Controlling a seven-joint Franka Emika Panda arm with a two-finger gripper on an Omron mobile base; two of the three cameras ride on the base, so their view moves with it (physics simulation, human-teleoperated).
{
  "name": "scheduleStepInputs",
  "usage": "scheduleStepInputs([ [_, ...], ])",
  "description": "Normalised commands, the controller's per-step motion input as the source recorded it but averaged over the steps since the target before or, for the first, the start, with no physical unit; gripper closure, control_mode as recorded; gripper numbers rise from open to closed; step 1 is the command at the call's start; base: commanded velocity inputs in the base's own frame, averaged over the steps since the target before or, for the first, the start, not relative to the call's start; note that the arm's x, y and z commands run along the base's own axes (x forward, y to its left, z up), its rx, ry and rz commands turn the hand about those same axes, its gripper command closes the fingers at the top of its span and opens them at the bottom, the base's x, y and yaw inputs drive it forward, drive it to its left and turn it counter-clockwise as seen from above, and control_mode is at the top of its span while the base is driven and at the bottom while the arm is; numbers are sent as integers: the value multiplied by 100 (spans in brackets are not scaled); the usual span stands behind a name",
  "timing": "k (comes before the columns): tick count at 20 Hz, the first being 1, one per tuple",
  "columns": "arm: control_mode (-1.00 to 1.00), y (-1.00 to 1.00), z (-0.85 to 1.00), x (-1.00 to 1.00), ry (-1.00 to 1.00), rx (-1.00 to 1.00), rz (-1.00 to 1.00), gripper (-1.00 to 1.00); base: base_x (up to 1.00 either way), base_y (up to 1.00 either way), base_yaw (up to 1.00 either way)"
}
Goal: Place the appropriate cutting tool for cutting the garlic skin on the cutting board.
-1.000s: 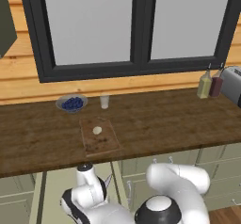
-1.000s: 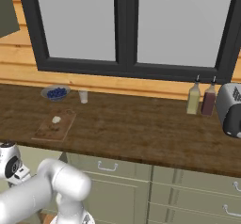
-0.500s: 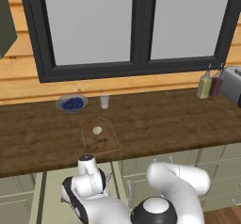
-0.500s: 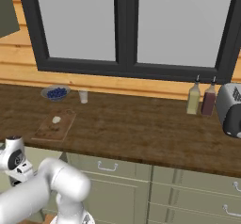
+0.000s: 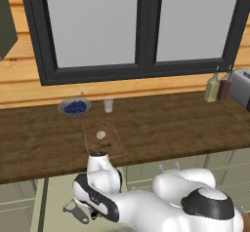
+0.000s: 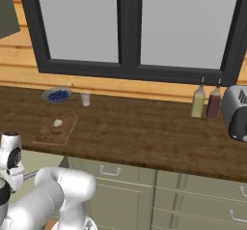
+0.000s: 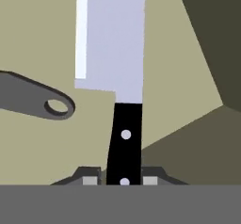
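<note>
In the left base view, the garlic (image 5: 100, 135) is lying on the cutting board (image 5: 115, 147) at the counter's (image 5: 185, 124) front edge. In the hand view, the gripper (image 7: 122, 179) is pinching the knife (image 7: 124, 124) by its black handle, with the peeler (image 7: 37, 100) lying beside it.

Flat, even rendered light, soft shadows below the countertop (image 5: 161, 128), coarse pixelated edges, no glare, no lens distortion
</note>
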Motion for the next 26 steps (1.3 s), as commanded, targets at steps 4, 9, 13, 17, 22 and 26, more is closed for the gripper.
scheduleStepInputs([
  [4,-100,13,78,-79,-5,0,-23,100,0,0,0],
  [9,-100,8,91,-70,-12,0,-22,100,0,0,0],
  [13,-100,19,100,5,-14,-1,-24,100,0,0,0],
  [17,-100,23,92,39,-13,0,-18,100,0,0,0],
  [22,-100,38,58,76,0,0,-2,100,0,0,0],
  [26,-100,23,17,94,0,0,0,100,0,0,0],
])
